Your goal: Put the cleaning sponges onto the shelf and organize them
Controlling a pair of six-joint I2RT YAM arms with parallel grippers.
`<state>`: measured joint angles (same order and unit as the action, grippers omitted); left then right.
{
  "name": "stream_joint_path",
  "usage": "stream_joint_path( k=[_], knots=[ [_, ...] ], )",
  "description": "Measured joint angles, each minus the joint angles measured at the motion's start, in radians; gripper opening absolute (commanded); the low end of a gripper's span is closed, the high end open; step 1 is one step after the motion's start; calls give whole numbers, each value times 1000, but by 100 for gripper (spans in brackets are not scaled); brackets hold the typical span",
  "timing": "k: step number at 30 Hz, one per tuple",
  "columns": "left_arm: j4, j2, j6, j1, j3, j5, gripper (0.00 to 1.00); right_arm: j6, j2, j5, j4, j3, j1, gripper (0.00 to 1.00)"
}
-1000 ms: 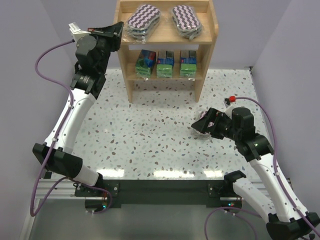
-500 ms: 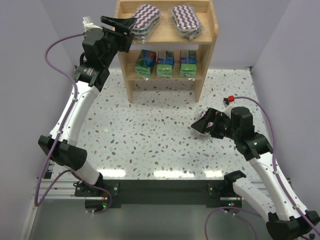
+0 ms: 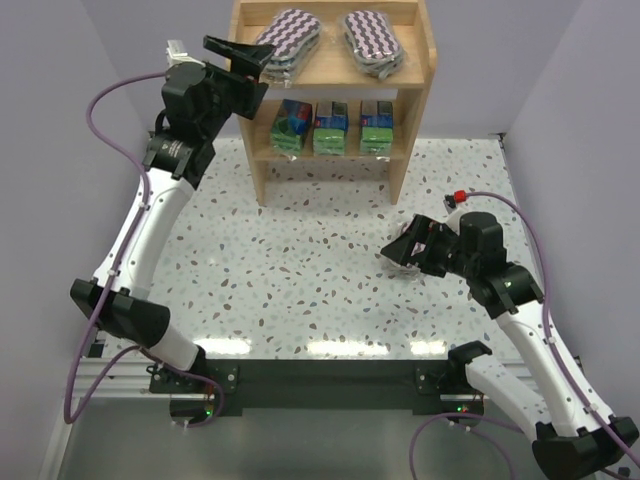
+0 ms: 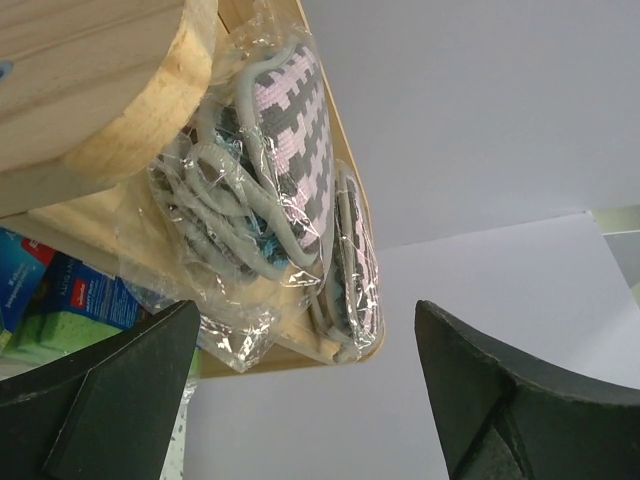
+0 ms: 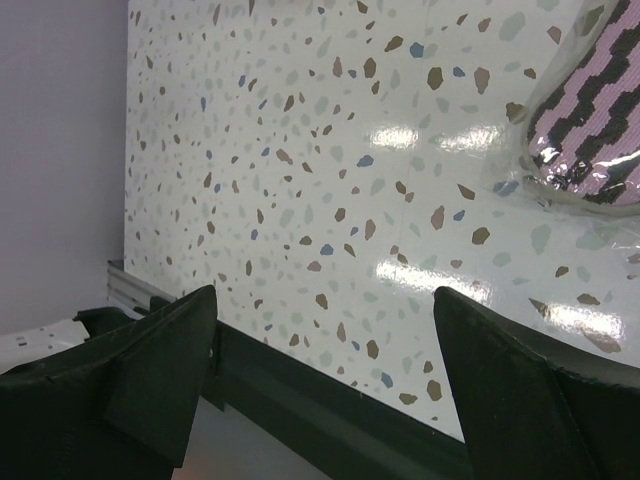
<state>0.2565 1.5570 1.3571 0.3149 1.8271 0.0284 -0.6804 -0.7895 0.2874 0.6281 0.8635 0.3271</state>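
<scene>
**Cleaning sponges and shelf, both arms in view.** The near zigzag pad (image 3: 287, 38) and the far zigzag pad (image 3: 372, 40) are laid side by side on the upper tier of the shelf (image 3: 340, 92). Both are wrapped in crinkled clear film. The near pad lies just ahead of the left jaws and above their gap, and its film overhangs the board's front edge. Three green-and-blue packs (image 3: 330, 127) are stood in a row on the lower tier, below those jaws. A loose zigzag pad (image 5: 590, 130) lies flat on the table (image 3: 300, 270), ahead of the right jaws and beyond one finger, outside the gap.

The left arm (image 3: 150, 230) is raised and stretched forward, with the left gripper (image 3: 256, 66) held level at the left end of the upper tier. Its jaws are spread wide and nothing is held between them. The right arm (image 3: 530, 330) is bent low, and the right gripper (image 3: 400, 248) is tilted down well above the table. Its jaws are likewise spread wide, and only bare speckled surface is seen in the gap.

The rounded corner of the shelf's side panel is seen close above one left finger, and plain wall (image 4: 480, 120) lies beyond the left jaws. Open table runs from between the right jaws to the dark front rail (image 5: 330, 395).
</scene>
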Motion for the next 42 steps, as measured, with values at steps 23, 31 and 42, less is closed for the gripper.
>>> stream_joint_path(
  k=[23,31,42],
  knots=[
    [-4,179,-4,-35,130,-151,19,-1,0,0,0,0,0,93],
    [-106,155,10,-41,43,-166,0,-8,11,0,1,0,0,93],
    [-303,-36,48,-46,-230,-3,0,-8,13,0,2,0,0,93]
  ],
)
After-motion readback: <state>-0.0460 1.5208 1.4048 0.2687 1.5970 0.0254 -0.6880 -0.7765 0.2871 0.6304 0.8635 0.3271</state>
